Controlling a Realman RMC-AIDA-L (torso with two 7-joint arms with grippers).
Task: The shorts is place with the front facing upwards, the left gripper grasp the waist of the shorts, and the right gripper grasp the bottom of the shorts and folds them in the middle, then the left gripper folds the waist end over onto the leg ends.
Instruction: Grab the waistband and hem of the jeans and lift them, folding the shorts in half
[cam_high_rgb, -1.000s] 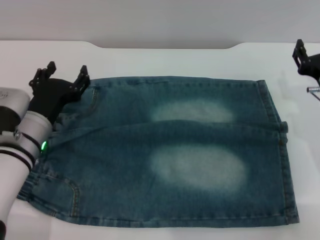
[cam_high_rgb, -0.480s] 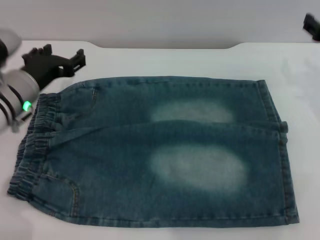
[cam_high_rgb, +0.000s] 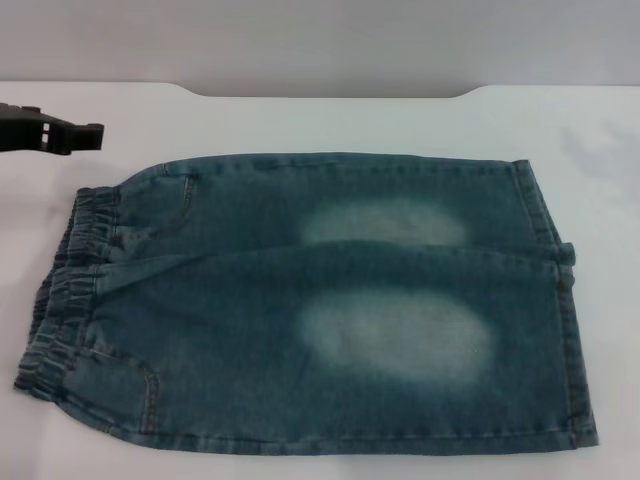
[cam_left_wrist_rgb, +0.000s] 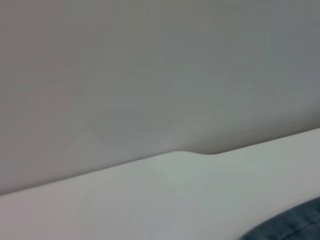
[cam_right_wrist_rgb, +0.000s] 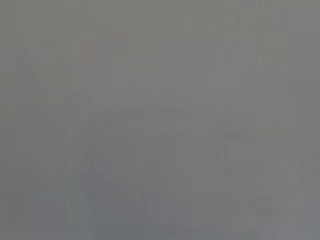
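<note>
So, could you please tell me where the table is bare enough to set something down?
Bare table runs as a strip between the far edge and the shorts, widest at the far right corner. The right side past the leg hems is bare too. The far left is tighter: the left tool hovers there. The near edge has only a thin bare strip in front of the denim.

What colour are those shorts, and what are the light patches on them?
The shorts are blue-green faded denim with two pale bleached ovals, clearest in the head view.

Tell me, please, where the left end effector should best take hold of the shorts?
Probably the ruched elastic waistband of the shorts: it lies flat at the robot's left edge, nearest the left end effector, so come in from that side.
</note>
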